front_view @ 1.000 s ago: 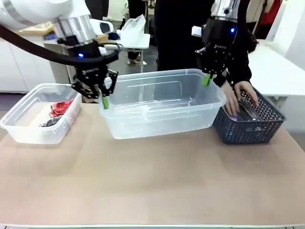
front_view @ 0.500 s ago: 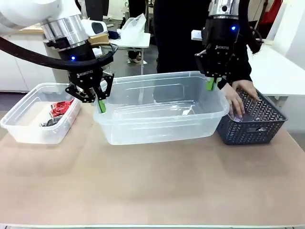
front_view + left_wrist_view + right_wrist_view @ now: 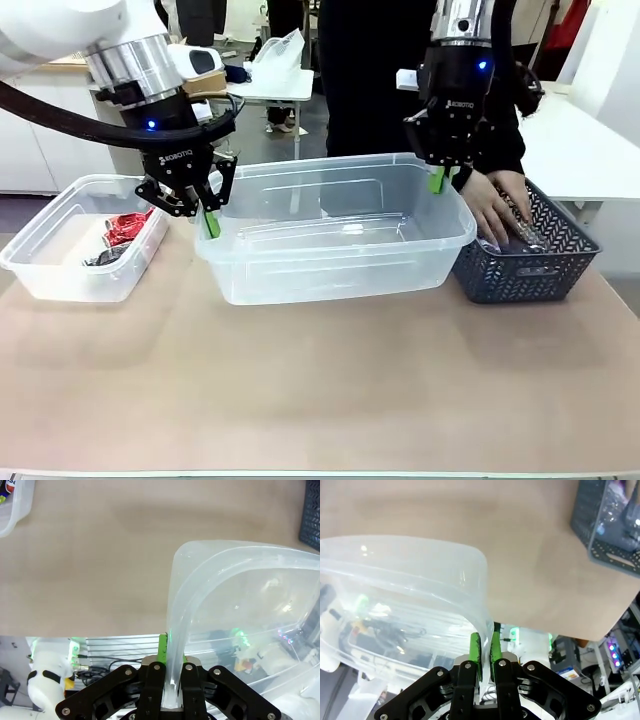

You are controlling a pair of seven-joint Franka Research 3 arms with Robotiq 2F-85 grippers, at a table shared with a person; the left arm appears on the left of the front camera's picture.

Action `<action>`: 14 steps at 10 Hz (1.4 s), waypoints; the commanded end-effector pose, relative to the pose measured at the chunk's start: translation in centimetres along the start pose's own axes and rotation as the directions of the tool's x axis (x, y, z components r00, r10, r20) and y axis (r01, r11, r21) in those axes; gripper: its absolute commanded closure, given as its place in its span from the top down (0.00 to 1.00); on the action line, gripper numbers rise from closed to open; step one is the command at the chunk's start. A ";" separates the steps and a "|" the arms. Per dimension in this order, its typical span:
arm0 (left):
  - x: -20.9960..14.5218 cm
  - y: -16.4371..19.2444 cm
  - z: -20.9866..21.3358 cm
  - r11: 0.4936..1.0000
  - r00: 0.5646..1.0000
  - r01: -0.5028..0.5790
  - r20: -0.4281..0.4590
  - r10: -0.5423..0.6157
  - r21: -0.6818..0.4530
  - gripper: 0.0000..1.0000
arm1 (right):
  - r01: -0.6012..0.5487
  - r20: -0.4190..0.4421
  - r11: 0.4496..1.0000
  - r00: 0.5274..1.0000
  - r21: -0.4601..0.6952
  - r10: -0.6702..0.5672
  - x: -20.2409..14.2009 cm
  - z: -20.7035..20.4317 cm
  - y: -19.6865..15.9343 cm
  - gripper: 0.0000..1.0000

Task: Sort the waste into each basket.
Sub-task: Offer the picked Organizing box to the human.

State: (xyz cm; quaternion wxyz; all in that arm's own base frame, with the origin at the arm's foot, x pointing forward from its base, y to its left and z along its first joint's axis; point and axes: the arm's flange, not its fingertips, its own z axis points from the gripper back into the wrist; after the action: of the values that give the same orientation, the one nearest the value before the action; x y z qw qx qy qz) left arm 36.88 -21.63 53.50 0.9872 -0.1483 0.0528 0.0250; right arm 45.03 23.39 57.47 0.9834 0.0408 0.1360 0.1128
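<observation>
Holding the big clear basket (image 3: 335,265) still looks like the step in hand. The left jaws are pinched on its rim at the end nearest the small basket (image 3: 55,275), which holds crushed cans (image 3: 122,230); the right jaws are pinched on the rim at the opposite end, beside the dark blue lattice basket (image 3: 525,278), where a person's hand (image 3: 497,205) rests on what looks like clear plastic waste (image 3: 520,238). Next, I judge, both arms must keep holding it steady while the person puts waste in.
</observation>
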 end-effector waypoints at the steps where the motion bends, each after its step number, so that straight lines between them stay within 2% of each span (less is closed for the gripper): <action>1: 0.2 -0.1 0.3 1.000 1.000 -0.004 0.005 0.004 0.002 0.04 | -0.043 0.008 0.999 0.999 0.000 0.043 -0.1 0.4 0.0 0.10; 14: 0.2 -0.1 0.3 1.000 1.000 -0.004 0.005 0.004 0.002 0.04 | -0.043 0.008 0.999 0.999 0.000 0.043 -0.1 0.4 0.0 0.10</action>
State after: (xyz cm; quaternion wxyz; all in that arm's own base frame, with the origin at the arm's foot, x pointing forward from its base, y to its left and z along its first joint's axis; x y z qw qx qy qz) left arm 36.89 -21.63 53.51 0.9872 -0.1483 0.0527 0.0251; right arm 45.04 23.39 57.48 0.9834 0.0409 0.1358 0.1134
